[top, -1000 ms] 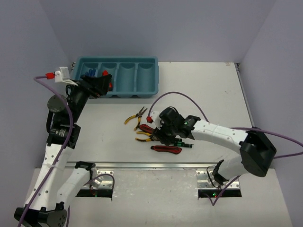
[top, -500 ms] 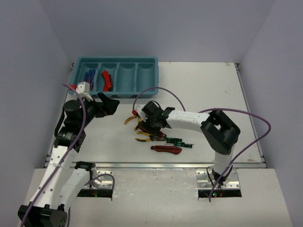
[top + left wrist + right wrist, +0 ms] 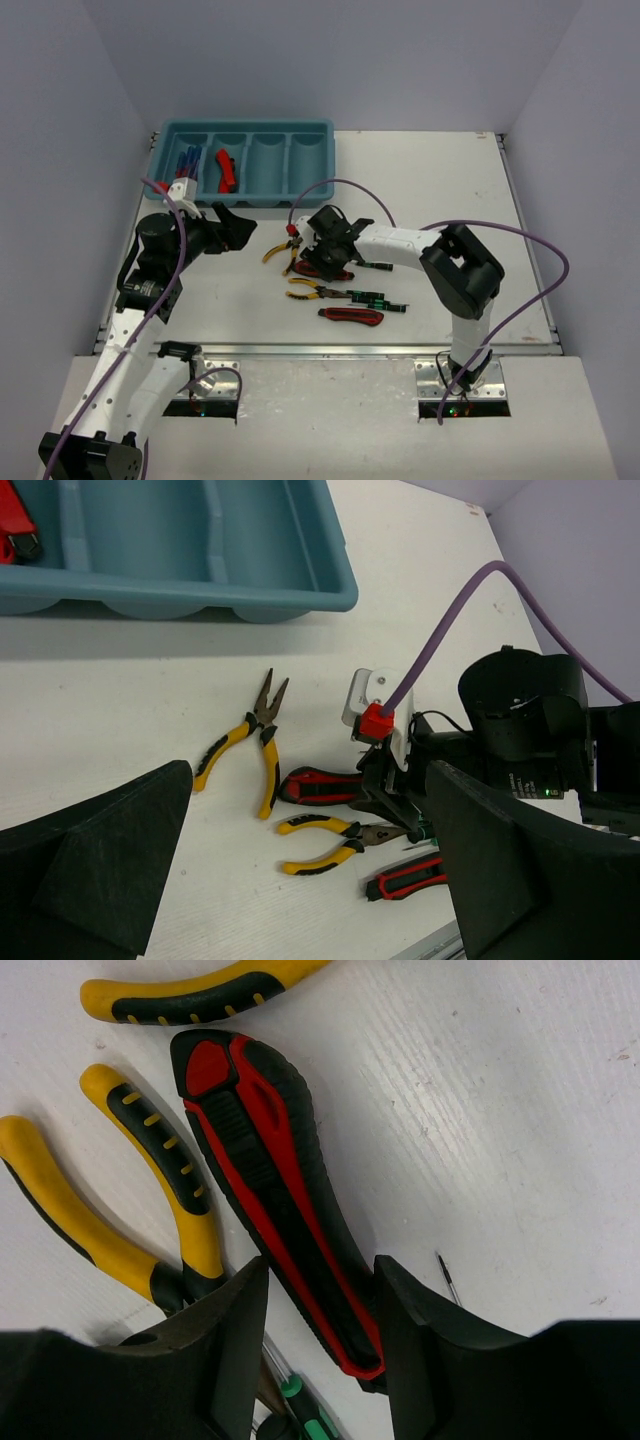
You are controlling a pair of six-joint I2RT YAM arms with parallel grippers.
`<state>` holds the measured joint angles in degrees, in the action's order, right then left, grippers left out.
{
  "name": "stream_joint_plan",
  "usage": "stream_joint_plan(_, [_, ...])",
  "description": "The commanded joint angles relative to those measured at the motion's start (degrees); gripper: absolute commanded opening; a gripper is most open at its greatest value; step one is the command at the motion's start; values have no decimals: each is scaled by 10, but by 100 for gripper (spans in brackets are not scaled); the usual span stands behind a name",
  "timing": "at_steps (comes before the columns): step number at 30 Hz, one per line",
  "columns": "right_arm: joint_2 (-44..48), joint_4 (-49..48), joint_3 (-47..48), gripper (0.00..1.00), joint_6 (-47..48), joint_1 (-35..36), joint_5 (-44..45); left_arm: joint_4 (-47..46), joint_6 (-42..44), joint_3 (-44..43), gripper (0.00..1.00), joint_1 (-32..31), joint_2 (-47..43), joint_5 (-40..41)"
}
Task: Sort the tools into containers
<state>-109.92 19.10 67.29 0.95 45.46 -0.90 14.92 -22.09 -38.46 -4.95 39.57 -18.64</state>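
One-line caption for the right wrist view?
Right claw straddling a red-and-black utility knife, yellow-handled pliers alongside.

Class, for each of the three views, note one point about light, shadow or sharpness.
Top view: even, soft light, sharp throughout, faint shadow before the tray. Left wrist view: pliers sharp, the left claw's fingers big dark shapes in both lower corners. Right wrist view: knife crisp, the right claw's fingers dark at the bottom edge.
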Motion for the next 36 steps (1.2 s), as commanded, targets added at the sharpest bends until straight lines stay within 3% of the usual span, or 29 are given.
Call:
stream_joint_plan(1, [-2, -18, -33, 46, 13, -12, 11, -21, 7, -3, 100, -1, -3, -13])
stream_joint_plan(6, [-22, -5, -29, 45, 40, -9, 11, -24, 0, -2, 100, -1, -1, -23])
stream_joint_plan(12, [-37, -6, -24, 56, 47, -1, 12, -29, -6, 3, 100, -1, 2, -31])
stream_joint_plan(16, [-29, -9, -29, 57, 48, 2, 22, -31, -7, 6, 100, -1, 4, -32])
stream_joint_plan(18, [-20, -15, -31, 47, 48, 2, 23, -33, -8, 8, 100, -1, 4, -32])
stream_joint_plan(20, [-11, -23, -31, 26, 41, 2, 33, -36, -11, 9, 100, -1, 5, -33])
stream_joint_plan(22, [3, -32, -32, 14, 34, 2, 41, -39, -15, 11, 100, -1, 6, -34])
stream_joint_plan(29, [90, -56, -43, 5, -2, 2, 74, -104, -62, 41, 100, -1, 11, -49])
stream_joint_plan(33, [163, -56, -49, 5, -51, 2, 58, -236, -177, 112, 100, -8, 7, -78])
stream_joint_plan(36, [212, -77, -64, 4, -96, 2, 20, -344, -251, 156, 100, -38, 3, -31])
